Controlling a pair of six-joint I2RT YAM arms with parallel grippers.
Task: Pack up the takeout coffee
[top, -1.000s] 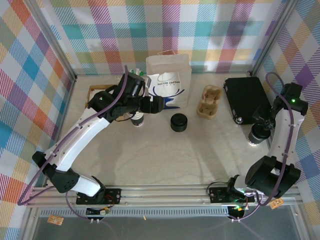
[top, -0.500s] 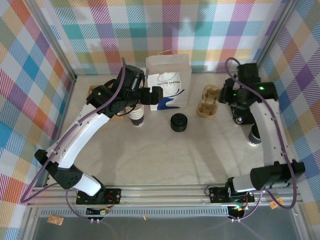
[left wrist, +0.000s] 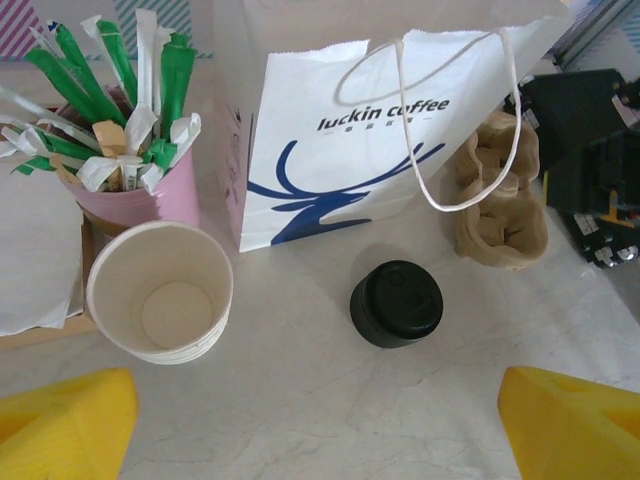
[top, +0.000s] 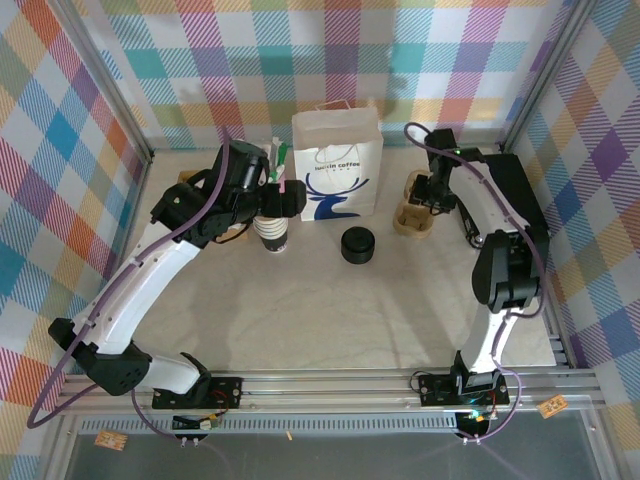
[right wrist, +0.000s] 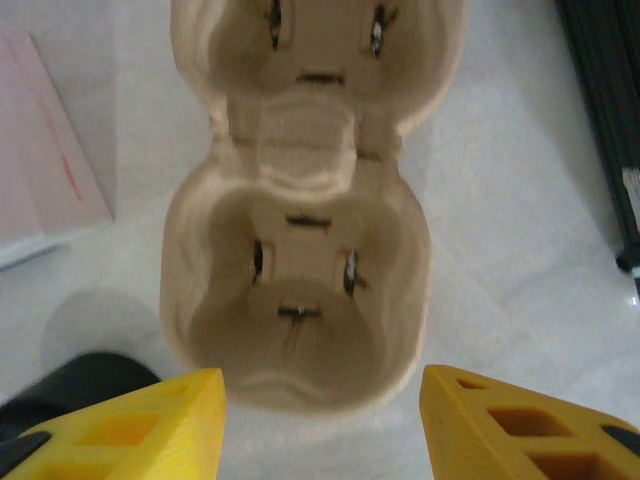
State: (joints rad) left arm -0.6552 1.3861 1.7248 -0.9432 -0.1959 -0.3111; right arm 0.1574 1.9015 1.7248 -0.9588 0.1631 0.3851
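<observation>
The lidded takeout coffee is hidden; my right arm crosses the spot at the right of the table where it stood. My right gripper (top: 432, 192) hovers open over the brown pulp cup carrier (top: 417, 208). In the right wrist view its yellow fingers (right wrist: 160, 425) flank the near cup well of the carrier (right wrist: 300, 250), with the gripper (right wrist: 322, 385) holding nothing. My left gripper (top: 290, 200) is open and empty in front of the white paper bag (top: 337, 172), above bare table (left wrist: 315, 400). The bag (left wrist: 380, 130) stands upright with its handle hanging forward.
A stack of open white paper cups (left wrist: 160, 290) stands left of the bag, beside a pink cup of straws and stirrers (left wrist: 130, 170). A squat stack of black lids (left wrist: 396, 303) sits in front of the bag. A black box (top: 500, 190) lies at the far right.
My right arm has swung from the table's right side, near the coffee cup, back and left to the cup carrier. My left gripper has drawn back slightly to the left.
</observation>
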